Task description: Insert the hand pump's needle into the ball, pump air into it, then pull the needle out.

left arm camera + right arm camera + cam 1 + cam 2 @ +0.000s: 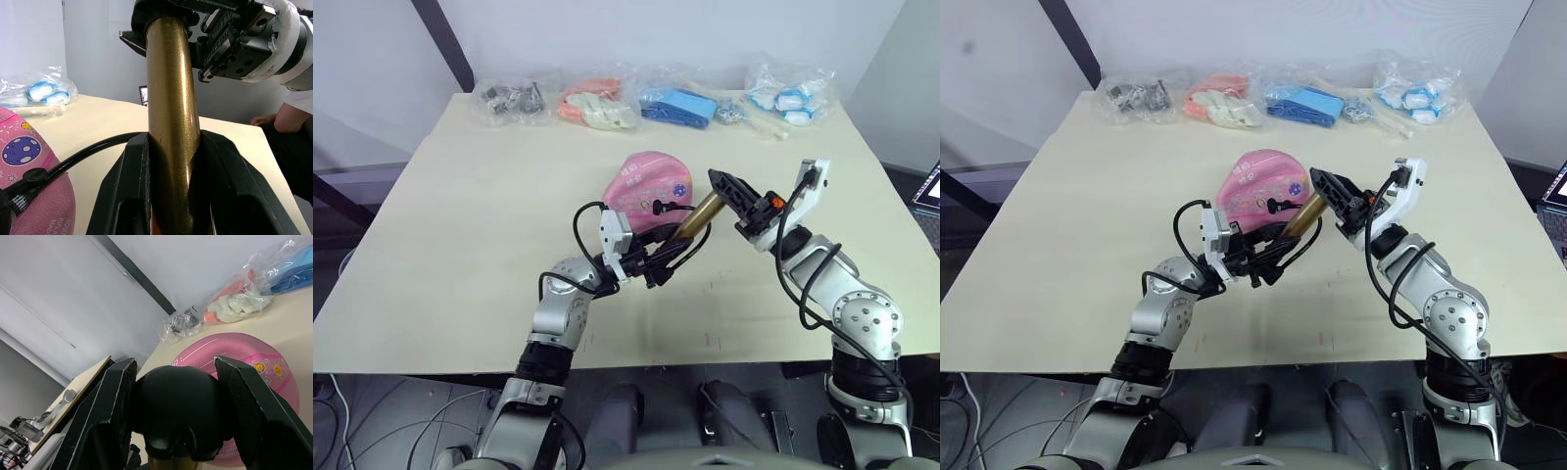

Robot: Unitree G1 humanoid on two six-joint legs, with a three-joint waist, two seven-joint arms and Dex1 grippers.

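Across the pale cream tabletop [489,225], a row of clear plastic bags [651,100] lines the far edge at twelve o'clock, holding dark, orange-and-white, blue and blue-and-white items. Grey-white walls stand behind, with a dark diagonal beam [442,41] at eleven o'clock. In the left wrist view a person's arm [286,120] rests at the table's far side.

At the centre lies the pink rubber ball with darker seams and cartoon prints [651,184], partly deflated. A thin black hose [677,208] ends in a small black fitting [658,206] touching the ball's near face; the needle itself is too small to make out.

The slim bronze-gold hand pump [698,217] slants from seven o'clock up toward one o'clock, just beside the ball. The left gripper [651,260], forearm reaching forward, is clamped around the cylinder's lower end. The right gripper [722,184], elbow bent with its forearm angled inward toward ten o'clock, grasps the black top cap [175,406] between its fingers [252,406].
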